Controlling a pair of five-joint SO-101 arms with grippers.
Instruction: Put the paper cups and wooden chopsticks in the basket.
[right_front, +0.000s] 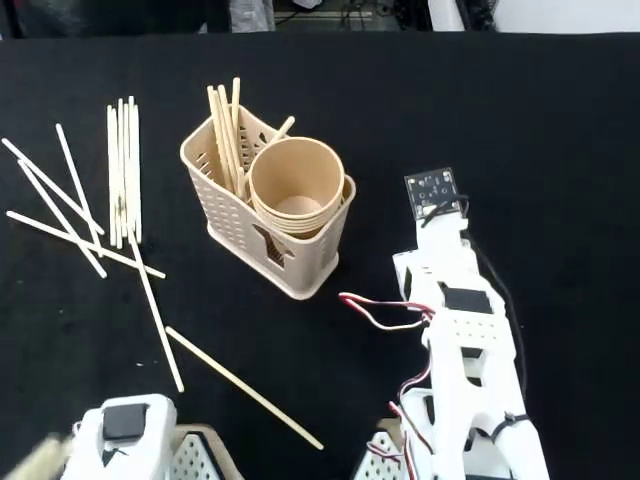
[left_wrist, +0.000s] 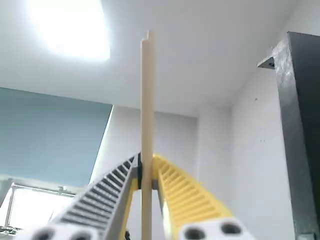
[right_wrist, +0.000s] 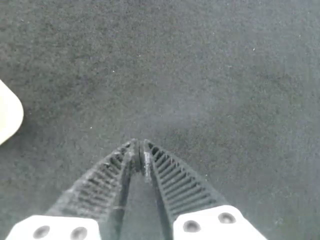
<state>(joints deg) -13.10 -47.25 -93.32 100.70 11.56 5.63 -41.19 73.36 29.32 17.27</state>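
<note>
With the left claw (left_wrist: 146, 172), pinches pale, straight wooden chopsticks (left_wrist: 147, 100), tips upward. With the right claw (right_wrist: 138, 150), closed tight, holds nothing above the black desk (right_wrist: 200, 75). In the beige slotted basket (right_front: 235, 225): stacked paper cups (right_front: 297, 180), several sticks (right_front: 225, 130); loose sticks (right_front: 122, 185) on the desk beside.

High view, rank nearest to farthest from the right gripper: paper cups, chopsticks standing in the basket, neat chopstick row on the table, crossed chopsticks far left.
From the right gripper, going left:
1. paper cups, in the basket, nearer end.
2. standing chopsticks, basket's farther end.
3. neat chopstick row, on the table past the basket.
4. crossed chopsticks, far left.
</note>
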